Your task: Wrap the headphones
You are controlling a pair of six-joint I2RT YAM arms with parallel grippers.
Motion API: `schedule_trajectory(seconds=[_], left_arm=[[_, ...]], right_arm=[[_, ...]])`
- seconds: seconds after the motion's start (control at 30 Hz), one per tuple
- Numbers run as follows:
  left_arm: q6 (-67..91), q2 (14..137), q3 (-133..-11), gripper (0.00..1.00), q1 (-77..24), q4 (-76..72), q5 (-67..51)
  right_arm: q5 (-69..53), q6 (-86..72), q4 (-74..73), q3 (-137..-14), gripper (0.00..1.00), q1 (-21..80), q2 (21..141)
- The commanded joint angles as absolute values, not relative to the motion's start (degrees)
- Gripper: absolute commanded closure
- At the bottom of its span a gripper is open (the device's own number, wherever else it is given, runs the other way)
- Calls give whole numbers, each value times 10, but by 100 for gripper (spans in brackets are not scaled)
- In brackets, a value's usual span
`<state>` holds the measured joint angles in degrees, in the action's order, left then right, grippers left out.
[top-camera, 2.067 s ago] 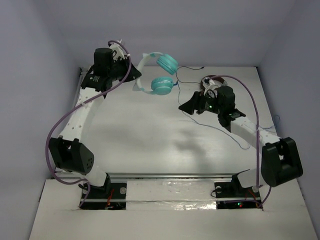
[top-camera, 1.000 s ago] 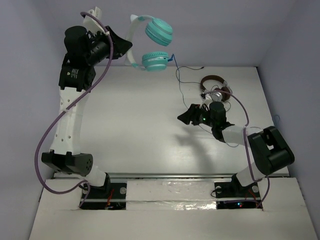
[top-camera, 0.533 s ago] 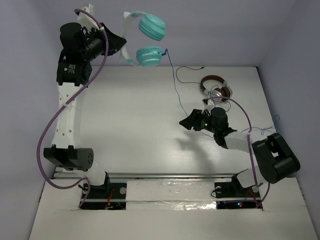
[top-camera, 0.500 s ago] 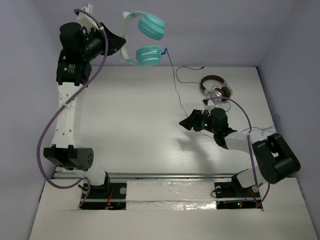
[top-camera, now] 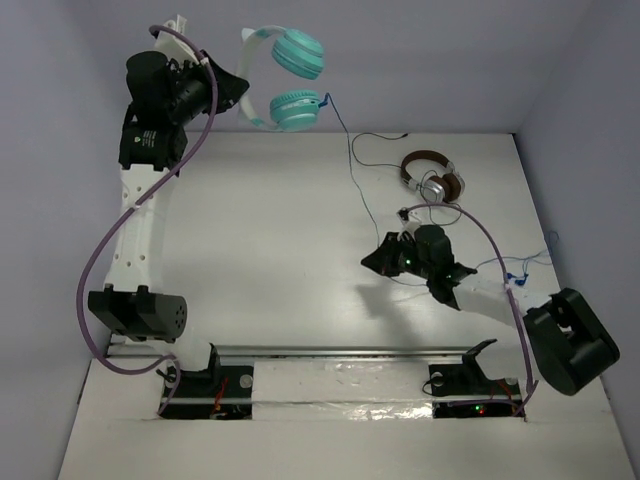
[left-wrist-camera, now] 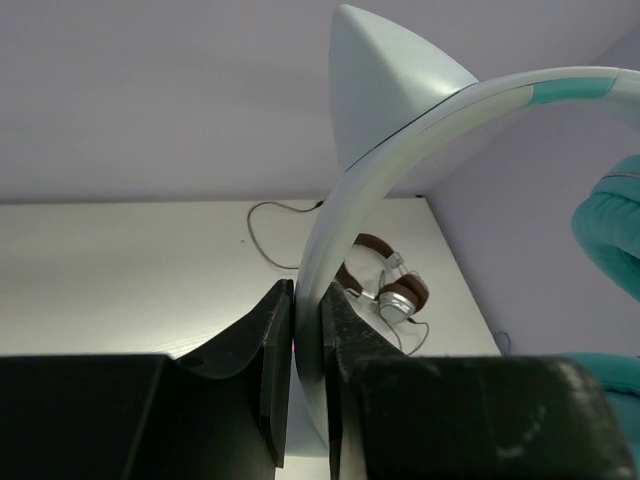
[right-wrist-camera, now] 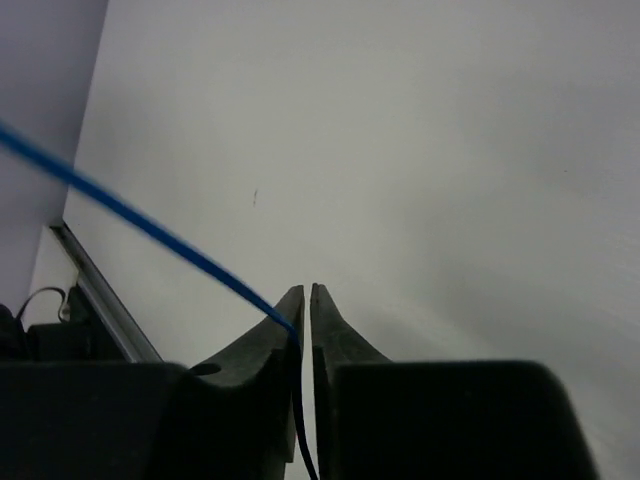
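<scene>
Two claws and two pairs of headphones were in view. Nearest, the right claw (top-camera: 370,263), low over the tabletop (top-camera: 270,240), pinched a thin blue cable (top-camera: 349,160). Beyond lay brown-and-silver headphones (top-camera: 432,178). Farthest, the left claw (top-camera: 238,95) clamped the white headband of the teal headphones (top-camera: 290,75), held aloft.

I'm seeing the headphones (left-wrist-camera: 345,205) running off the right edge at both ear cups (left-wrist-camera: 615,230), the blue cable (right-wrist-camera: 130,217) blurring.
</scene>
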<state>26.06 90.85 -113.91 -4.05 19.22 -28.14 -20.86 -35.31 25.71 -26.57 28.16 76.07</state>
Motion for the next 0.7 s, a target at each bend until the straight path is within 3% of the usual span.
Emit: schedule_trajectory(seconds=[0.0, 0.07, 0.4, 0.67], left_arm=[[277, 896, -1074, 100, -38, 127, -222], [284, 902, -1033, 100, -33, 114, -207], [393, 819, -731, 100, -46, -64, -126], [361, 823, -679, 100, -145, -81, -5]], right_arm=[[-156, -341, 174, -318, 90, 318, 715], [-130, -327, 100, -376, 96, 335, 712], [13, -260, -94, -582, 99, 412, 808], [-4, -200, -208, -722, 100, 568, 878]])
